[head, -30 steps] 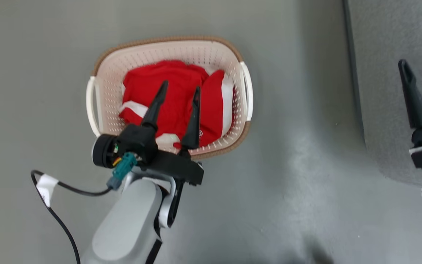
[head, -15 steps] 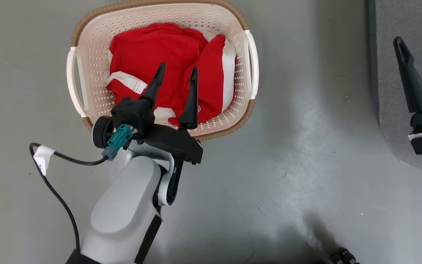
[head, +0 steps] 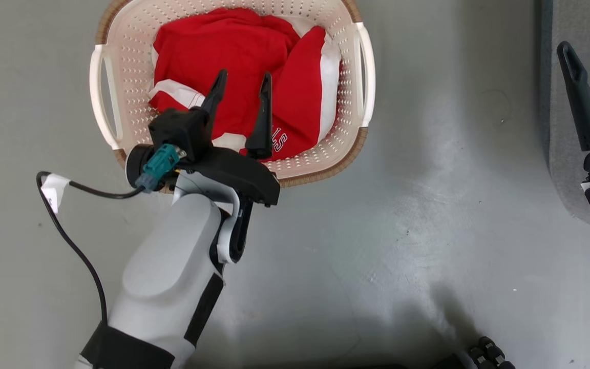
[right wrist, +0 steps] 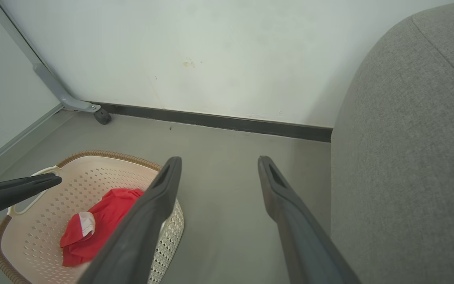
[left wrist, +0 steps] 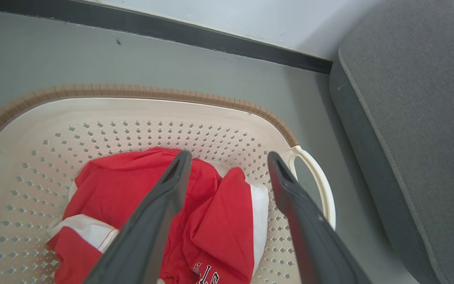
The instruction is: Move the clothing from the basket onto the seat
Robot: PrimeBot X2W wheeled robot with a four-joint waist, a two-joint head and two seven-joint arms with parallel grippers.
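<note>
The red clothing (head: 238, 51) with white trim lies bunched in the cream perforated basket (head: 121, 56) on the floor. My left gripper (head: 244, 76) hangs open over the pile, with its two dark fingers spread above the red cloth and nothing between them. The left wrist view shows the clothing (left wrist: 219, 213) between and below the left gripper (left wrist: 229, 156), the basket (left wrist: 132, 130) around it and the grey seat (left wrist: 416, 118) at right. My right gripper (head: 588, 36) stands open and empty over the seat (head: 582, 15). In its wrist view the right gripper (right wrist: 219, 161) points at bare floor between the basket (right wrist: 73, 181) and the seat (right wrist: 408, 157).
The basket stands on a grey floor near a white wall with a dark baseboard (right wrist: 211, 118). A metal leg with a caster (right wrist: 103, 117) stands in the far corner. A black cable (head: 69, 241) loops beside my left forearm. A dark object (head: 484, 353) shows at the bottom edge.
The head camera has moved, so the basket sits higher and larger in the picture. My left gripper stays open over the clothing, and the white lettering on the cloth has come into sight.
</note>
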